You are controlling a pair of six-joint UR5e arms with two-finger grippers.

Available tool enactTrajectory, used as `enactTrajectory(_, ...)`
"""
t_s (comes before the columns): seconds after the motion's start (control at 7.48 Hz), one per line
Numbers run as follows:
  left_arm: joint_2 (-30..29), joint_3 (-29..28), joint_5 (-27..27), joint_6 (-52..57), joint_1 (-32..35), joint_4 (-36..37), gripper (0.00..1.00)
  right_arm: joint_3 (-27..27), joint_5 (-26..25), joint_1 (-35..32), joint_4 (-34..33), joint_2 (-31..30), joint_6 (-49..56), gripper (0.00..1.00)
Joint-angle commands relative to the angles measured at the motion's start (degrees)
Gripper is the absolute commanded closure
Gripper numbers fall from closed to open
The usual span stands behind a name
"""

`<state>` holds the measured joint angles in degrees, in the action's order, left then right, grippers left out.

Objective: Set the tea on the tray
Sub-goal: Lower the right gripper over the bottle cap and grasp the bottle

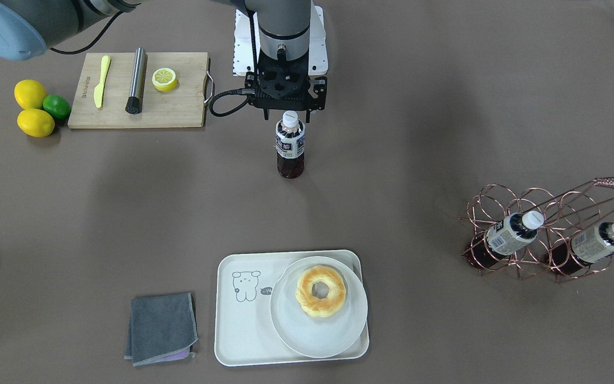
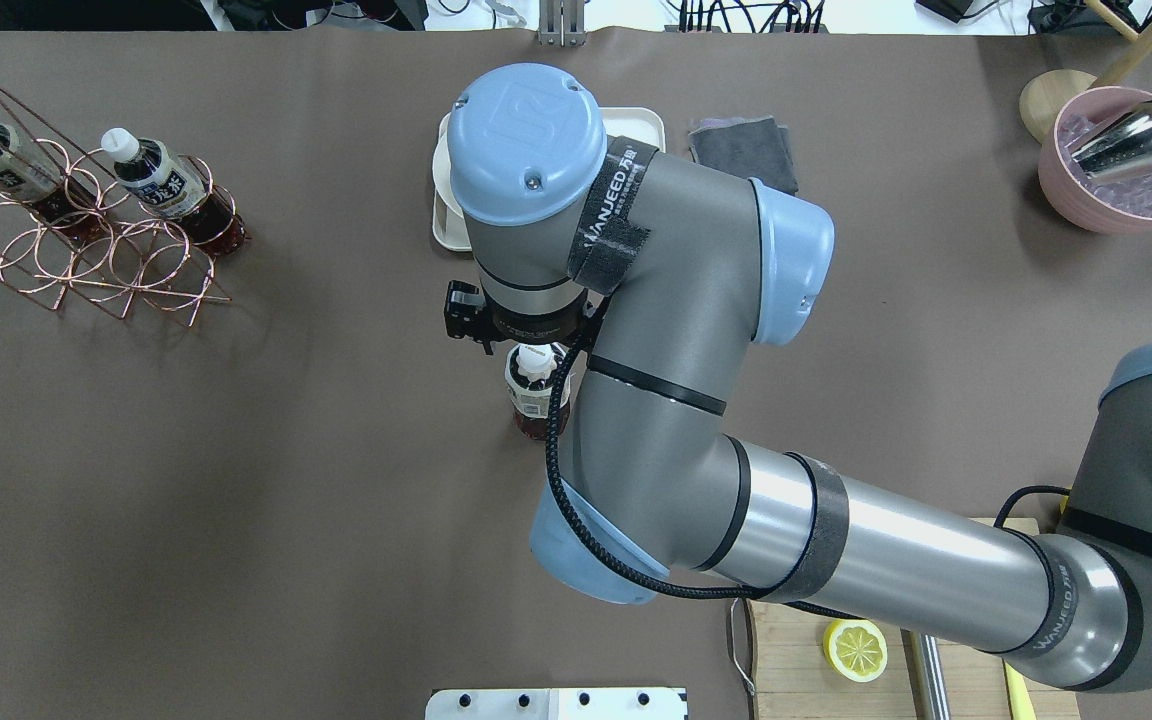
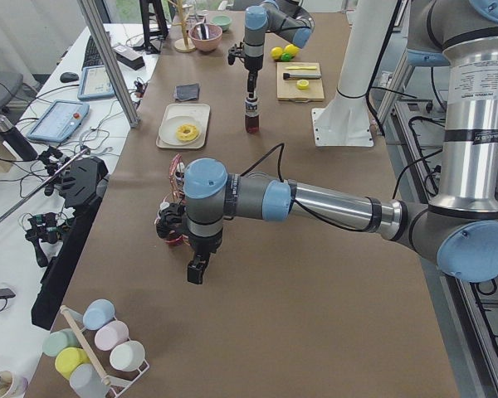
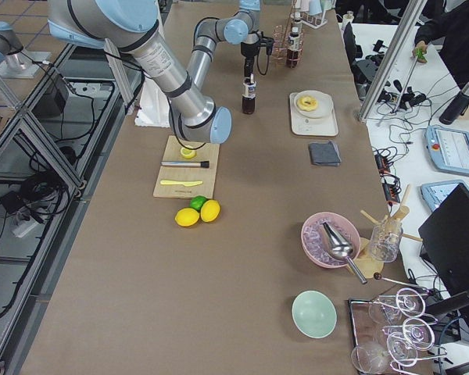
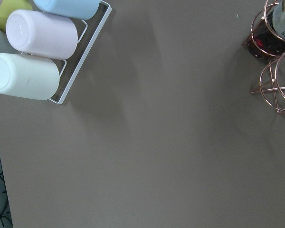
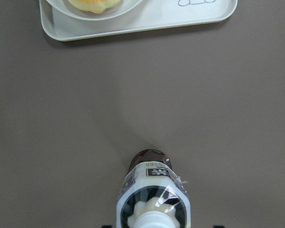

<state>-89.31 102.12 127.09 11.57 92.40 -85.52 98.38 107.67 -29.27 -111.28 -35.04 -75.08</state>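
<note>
One tea bottle (image 1: 290, 149) stands upright on the brown table, midway along it and clear of the tray; it also shows in the overhead view (image 2: 533, 392). My right gripper (image 1: 286, 114) hangs straight over its white cap, fingers spread wider than the cap and not touching it. The right wrist view looks down on the bottle (image 6: 154, 194), with the cream tray (image 6: 180, 19) beyond. The tray (image 1: 232, 330) with the bear drawing holds a round plate with a doughnut. Two alike bottles (image 1: 515, 234) (image 1: 600, 242) stand in a copper wire rack. My left gripper (image 3: 197, 269) shows only in the left side view; I cannot tell whether it is open or closed.
A wooden cutting board (image 1: 136, 90) carries a yellow knife, a metal muddler and a lemon half, with two lemons and a lime (image 1: 35, 106) beside it. A folded grey cloth (image 1: 162, 328) lies next to the tray. The copper rack (image 1: 552, 213) stands on my left side. Pastel cups (image 5: 33, 52) lie near the left wrist.
</note>
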Motion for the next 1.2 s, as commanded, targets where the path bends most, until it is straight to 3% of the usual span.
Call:
enactTrajectory(0.0,-0.16,-0.08,0.0,-0.05,-0.03,0.0,0.02,0.06,-0.88,0.36,0.01,0.06,0.11,0.84)
enactTrajectory(0.13,-0.16,-0.08,0.0,0.03,-0.03,0.0,0.02,0.15,-0.89,0.44,0.01,0.06,0.11,1.0)
enactTrajectory(0.67,-0.34,-0.87,0.09,-0.05,-0.03,-0.79,0.02,1.55,-1.51,-1.91,-0.43,0.67,0.2,1.0)
enactTrajectory(1.07,-0.86,-0.35,0.18,-0.23,-0.29,-0.88,0.02,-1.15,8.3,-14.45,-0.7,1.11,12.18,1.0)
